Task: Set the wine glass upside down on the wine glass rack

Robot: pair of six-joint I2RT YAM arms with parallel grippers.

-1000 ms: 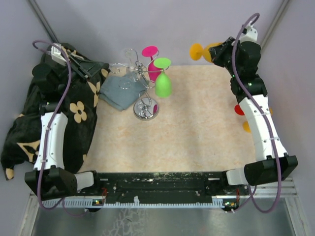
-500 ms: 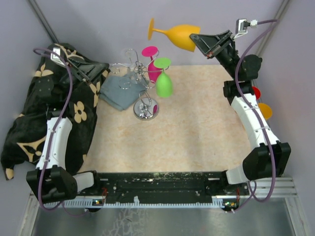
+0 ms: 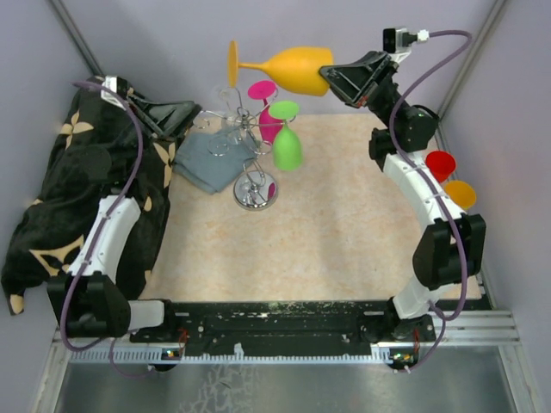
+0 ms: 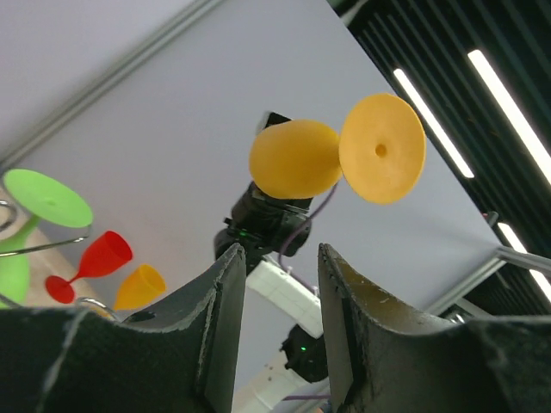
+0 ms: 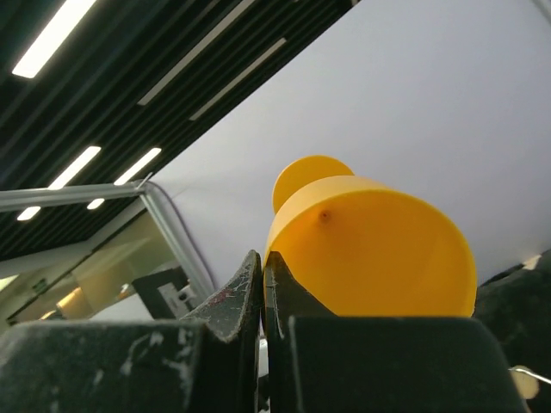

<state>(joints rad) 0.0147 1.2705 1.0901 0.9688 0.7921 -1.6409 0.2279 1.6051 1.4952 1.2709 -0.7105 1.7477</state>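
One second has carried the orange wine glass [image 3: 288,69] from the far right corner up and leftward. The right pincer [image 3: 331,79] is clamped on the bowl's rim, and the glass lies sideways ahead of its tips, foot pointing away. The wine glass rack [image 3: 245,129] now stands below that foot, with a green glass [image 3: 287,151] and a pink glass [image 3: 263,89] already hanging from it. I judge the carry nearly done, but the glass must yet be turned foot-up and its stem slid into a free loop. The left pincer [image 3: 182,112], narrowly parted and empty, has risen and turned; the rack is just ahead of it, past a grey cloth [image 3: 202,163]. The worktop [image 3: 344,232] is beige and speckled, with a black flowered cloth [image 3: 43,224] under the left arm, plain lilac walls [image 3: 155,43] and strip lights [image 5: 69,26] overhead.
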